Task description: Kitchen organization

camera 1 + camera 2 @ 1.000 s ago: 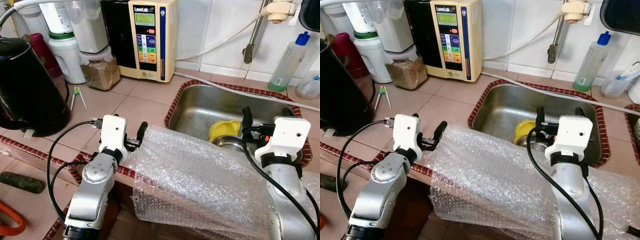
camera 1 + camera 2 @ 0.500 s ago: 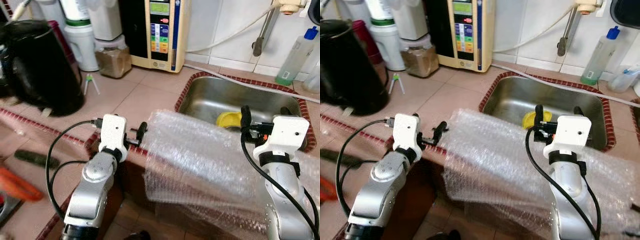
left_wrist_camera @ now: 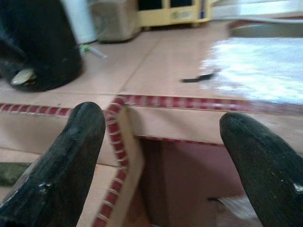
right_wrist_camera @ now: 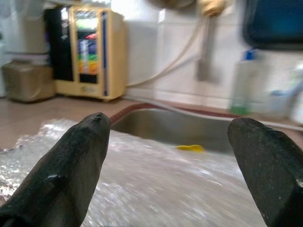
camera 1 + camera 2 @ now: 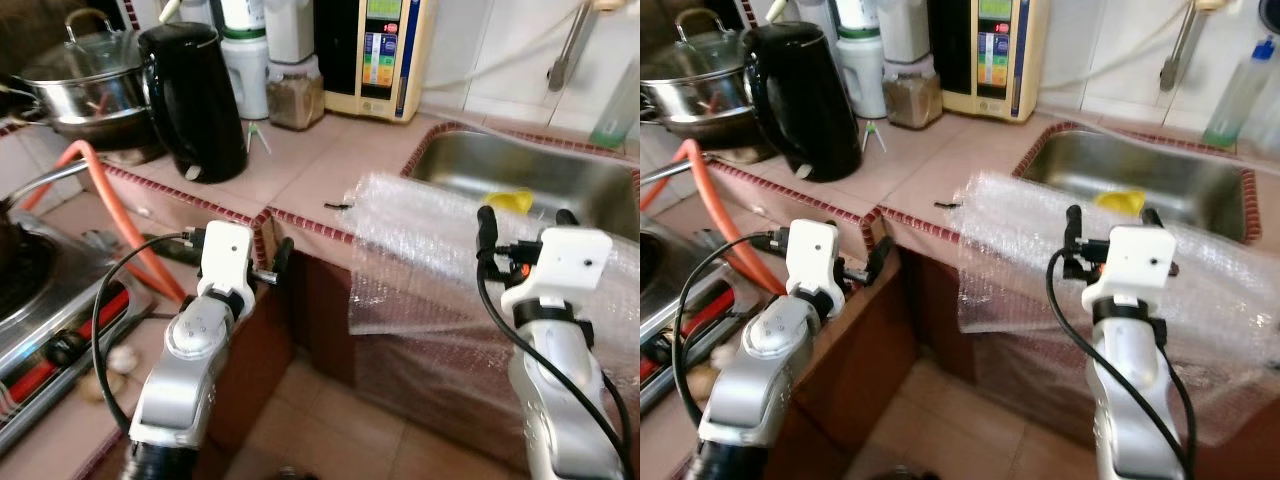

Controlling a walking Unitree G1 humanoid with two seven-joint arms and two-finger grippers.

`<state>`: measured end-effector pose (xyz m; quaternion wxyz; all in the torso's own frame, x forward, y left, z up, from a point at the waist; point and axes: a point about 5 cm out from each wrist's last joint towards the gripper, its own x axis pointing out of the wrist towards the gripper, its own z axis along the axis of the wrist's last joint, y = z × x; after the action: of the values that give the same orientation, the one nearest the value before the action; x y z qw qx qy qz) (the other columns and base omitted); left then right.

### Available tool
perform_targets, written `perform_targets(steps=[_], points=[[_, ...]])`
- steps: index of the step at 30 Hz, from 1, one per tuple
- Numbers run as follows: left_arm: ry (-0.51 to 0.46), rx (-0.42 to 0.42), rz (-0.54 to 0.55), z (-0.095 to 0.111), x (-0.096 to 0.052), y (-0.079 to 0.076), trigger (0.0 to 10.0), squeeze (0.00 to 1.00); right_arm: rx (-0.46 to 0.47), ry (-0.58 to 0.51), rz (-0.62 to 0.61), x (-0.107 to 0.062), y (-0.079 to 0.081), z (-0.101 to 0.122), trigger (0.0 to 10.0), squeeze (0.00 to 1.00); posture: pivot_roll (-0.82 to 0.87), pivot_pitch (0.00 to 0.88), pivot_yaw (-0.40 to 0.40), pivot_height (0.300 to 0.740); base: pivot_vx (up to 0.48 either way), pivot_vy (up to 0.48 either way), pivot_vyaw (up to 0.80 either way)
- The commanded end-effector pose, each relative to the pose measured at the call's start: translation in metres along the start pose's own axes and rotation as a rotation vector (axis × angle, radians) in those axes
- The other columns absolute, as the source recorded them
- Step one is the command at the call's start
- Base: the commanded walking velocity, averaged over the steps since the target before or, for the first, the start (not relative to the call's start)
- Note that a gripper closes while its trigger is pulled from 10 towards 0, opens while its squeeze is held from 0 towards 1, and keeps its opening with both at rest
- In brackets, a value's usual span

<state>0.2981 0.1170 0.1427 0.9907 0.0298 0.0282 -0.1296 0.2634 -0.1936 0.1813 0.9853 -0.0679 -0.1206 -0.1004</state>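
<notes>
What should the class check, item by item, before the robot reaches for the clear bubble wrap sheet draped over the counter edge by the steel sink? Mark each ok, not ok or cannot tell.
1. Left gripper open and holding nothing: ok.
2. Right gripper open and holding nothing: ok.
3. Clear bubble wrap sheet in sight, draped over the red-trimmed counter edge and hanging down the cabinet front: ok.
4. Right gripper lined up with the sheet, which lies straight ahead between its fingers: ok.
5. Sheet free of things lying on it: cannot tell; a small dark object lies at its left border.
6. Black electric kettle well away from the sheet: ok.
</notes>
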Motion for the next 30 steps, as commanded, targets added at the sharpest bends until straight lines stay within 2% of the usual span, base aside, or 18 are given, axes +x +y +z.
perform_targets(steps=[1,14,30], points=[[-0.009,0.009,0.000,0.002,0.000,0.005,10.0,0.00,0.006,-0.019,-0.001,0.001,0.001,0.005,10.0,0.00,-0.03,0.011,0.064,0.740,0.000,0.000,0.00],[-0.023,-0.039,-0.081,-0.004,-0.002,0.000,10.0,0.00,-0.003,0.000,0.007,-0.002,0.001,0.002,10.0,0.00,-0.05,0.019,0.058,0.740,0.000,0.000,0.00],[-0.002,-0.062,-0.150,-0.011,-0.001,-0.007,10.0,0.00,0.003,0.021,0.006,-0.004,0.003,-0.002,10.0,0.00,-0.06,0.019,0.068,0.740,0.000,0.000,-0.68]])
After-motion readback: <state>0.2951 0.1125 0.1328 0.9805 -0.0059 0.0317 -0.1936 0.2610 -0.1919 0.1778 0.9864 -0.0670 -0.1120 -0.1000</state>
